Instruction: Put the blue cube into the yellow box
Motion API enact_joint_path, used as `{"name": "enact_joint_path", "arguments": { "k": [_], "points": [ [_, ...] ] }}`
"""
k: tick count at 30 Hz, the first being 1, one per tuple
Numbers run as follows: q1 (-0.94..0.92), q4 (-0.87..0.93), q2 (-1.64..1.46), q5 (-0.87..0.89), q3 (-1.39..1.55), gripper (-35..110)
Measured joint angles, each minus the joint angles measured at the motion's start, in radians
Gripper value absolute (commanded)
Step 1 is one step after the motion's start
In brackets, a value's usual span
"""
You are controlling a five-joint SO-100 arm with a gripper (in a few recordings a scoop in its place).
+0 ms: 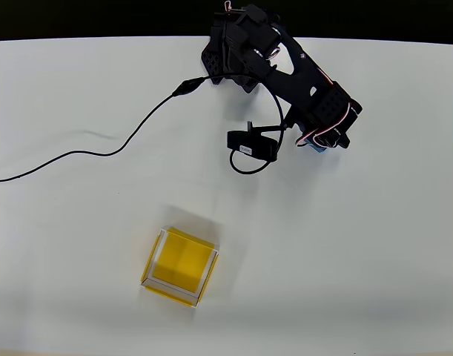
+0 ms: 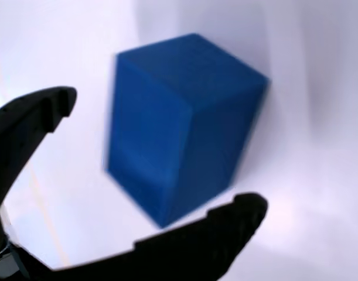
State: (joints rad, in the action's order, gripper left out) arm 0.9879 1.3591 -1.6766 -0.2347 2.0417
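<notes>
The blue cube [image 2: 179, 123] fills the middle of the wrist view, standing on the white table, slightly blurred. My gripper [image 2: 158, 155] is open around it: the upper-left finger [image 2: 44, 111] stands a little apart from the cube's left face and the lower-right finger [image 2: 237, 213] lies along its bottom edge. Seen from overhead, my gripper [image 1: 320, 141] is at the upper right, pointed down, and a sliver of the blue cube [image 1: 316, 148] peeks out under it. The yellow box [image 1: 149, 265] sits open-topped and empty at the lower middle, far from the gripper.
A black cable [image 1: 100, 153] snakes from the arm's base [image 1: 241, 52] to the left edge of the white table [image 1: 374, 245]. The table's far edge meets a dark strip along the top of the overhead view.
</notes>
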Motion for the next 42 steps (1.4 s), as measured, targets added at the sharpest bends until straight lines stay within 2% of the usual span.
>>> {"name": "enact_joint_path", "arguments": {
  "k": [17, 28, 42],
  "points": [
    [0.051, -0.17, 0.117, -0.023, 0.003, 52],
    [0.052, -0.249, 0.13, -0.103, 0.025, 31],
    [0.015, -0.273, 0.109, -0.235, 0.034, 22]
  ]
}}
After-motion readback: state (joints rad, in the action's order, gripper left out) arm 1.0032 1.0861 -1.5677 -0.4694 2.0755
